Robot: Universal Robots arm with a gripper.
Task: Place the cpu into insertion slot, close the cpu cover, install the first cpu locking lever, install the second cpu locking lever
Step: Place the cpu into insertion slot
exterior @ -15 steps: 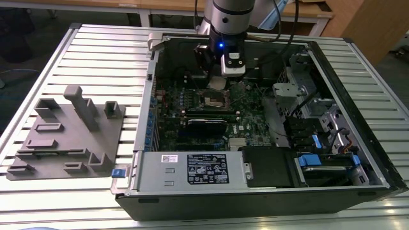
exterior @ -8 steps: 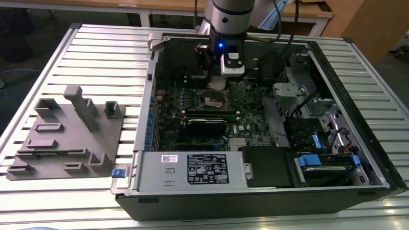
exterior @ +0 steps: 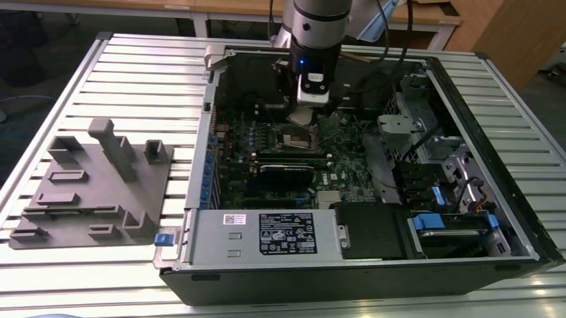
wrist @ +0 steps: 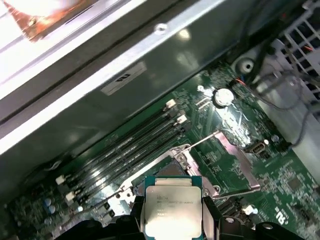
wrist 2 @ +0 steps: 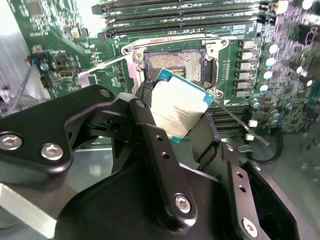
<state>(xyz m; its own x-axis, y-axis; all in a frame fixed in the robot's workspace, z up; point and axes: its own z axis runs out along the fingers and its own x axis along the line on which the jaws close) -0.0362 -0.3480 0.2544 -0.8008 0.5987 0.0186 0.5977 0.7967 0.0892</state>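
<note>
The jaws are closed on the cpu (wrist 2: 177, 107), pinching it by two opposite edges with its silver-grey top facing up. It hangs above the green motherboard (exterior: 345, 165) and is not yet seated. In the exterior view the insertion slot (exterior: 296, 139) lies just at 6 o'clock from the chip, near it but apart. The open computer case (exterior: 495, 99) rests on the slatted counter (exterior: 132, 73), with a grey fixture block (exterior: 97, 192) at 9 o'clock from the case.

The step in hand looks like the placement itself. The slot's dark centre lies uncovered. The silvery plate beside it in the first wrist view looks like the cpu cover (wrist: 232, 150) swung back out of the way. Two thin wire levers (wrist 2: 102, 66) (wrist 2: 237, 119) stand out to either side of the socket and seem clear of the opening.

Doing this well probably hinges on squaring up. In the second wrist view the chip's edges run skewed against the socket's rim, and one corner overlaps the rim while the rest sits off to one side. I judge that the chip needs turning until its sides run parallel with the rim. It should then be centred, held level, and lowered straight with no sideways drag, because the contact field inside probably bends easily. I cannot make out the notch or corner marks, so which way round it must go is unclear. Letting go only once it rests flat seems wise.
</note>
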